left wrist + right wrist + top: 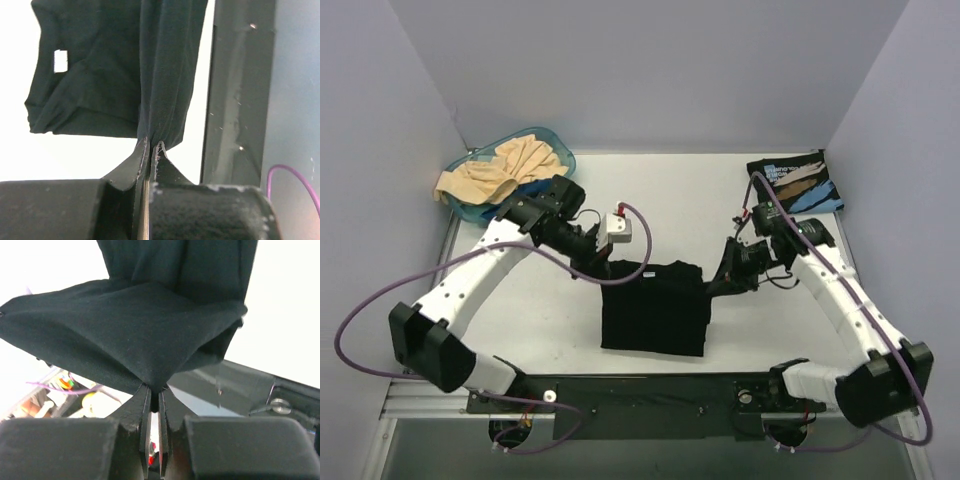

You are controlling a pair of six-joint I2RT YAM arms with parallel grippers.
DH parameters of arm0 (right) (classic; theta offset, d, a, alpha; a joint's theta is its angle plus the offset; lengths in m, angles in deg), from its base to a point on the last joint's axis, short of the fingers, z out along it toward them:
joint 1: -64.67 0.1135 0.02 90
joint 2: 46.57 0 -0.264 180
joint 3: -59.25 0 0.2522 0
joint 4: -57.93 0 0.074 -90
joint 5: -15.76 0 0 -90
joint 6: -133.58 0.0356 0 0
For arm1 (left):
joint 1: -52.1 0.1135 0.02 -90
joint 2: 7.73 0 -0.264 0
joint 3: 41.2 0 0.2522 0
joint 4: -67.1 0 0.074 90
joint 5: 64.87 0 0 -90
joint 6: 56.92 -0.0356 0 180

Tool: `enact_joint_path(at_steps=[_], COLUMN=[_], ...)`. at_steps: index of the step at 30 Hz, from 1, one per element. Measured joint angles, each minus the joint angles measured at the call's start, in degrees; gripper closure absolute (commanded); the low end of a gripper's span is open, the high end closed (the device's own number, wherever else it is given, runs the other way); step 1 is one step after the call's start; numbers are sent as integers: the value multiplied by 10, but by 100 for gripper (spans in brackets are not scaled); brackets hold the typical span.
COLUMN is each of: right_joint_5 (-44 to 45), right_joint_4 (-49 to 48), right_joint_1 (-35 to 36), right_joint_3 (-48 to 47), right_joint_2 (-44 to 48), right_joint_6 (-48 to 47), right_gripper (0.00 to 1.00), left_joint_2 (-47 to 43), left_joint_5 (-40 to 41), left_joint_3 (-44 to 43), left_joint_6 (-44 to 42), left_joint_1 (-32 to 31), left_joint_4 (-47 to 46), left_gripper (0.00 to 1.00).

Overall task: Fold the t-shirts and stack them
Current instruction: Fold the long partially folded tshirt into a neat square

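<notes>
A plain black t-shirt [655,308] hangs partly folded from my grippers over the middle of the table. My left gripper [603,266] is shut on its far left corner; the left wrist view shows the cloth [125,65] pinched between the jaws [151,145]. My right gripper [712,284] is shut on its far right corner, with cloth [135,325] bunched at the jaws [155,389]. A folded black printed t-shirt [796,181] lies at the far right. A beige t-shirt [500,170] hangs out of the teal basin [552,140] at the far left.
The basin stands in the far left corner against the wall. Grey walls close the table on three sides. A black rail [650,392] runs along the near edge between the arm bases. Purple cables loop off both arms.
</notes>
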Motion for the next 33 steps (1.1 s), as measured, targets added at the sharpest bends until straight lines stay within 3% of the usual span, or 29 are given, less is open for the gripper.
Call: enact_joint_path(at_steps=[4,12,21,23,24,26,27,29,33], right_joint_5=[-24,-62,-68,-60,-56,-38,-25,1,56], right_joint_4=[-56,-113,-130,-139,-142,-154,-160,-171,-195], right_joint_1=[-66,-105,-131,-137,-138,-140,-140,-143,-147], right_joint_3=[-13,-76,-125,-126,-127,-128,-129,-135,-136], right_joint_2=[-112,-302,-355,-373,-382,-402,-412,-431,-442], right_joint_6=[-24,-53,-57,-55,-54,-47,-44,-42,-43], right_gripper=[100,100,98,93,85,68,64,59,51], left_joint_2=[89,208,261,272,278,291,299,316,352], left_joint_5=[-2,5,13,13,12,13,15,23,53], left_joint_3=[-16,-43,-61,-61,-61,-60,-60,-58,-57], left_joint_6=[51,116,141,152,159,174,183,202,255], left_joint_1=[46,93,101,101,100,99,97,94,88], left_joint_4=[-61,-151,-222,-243,-254,-277,-290,-320,-376], left_gripper=[100,100,100,100,100,81,67,56,51])
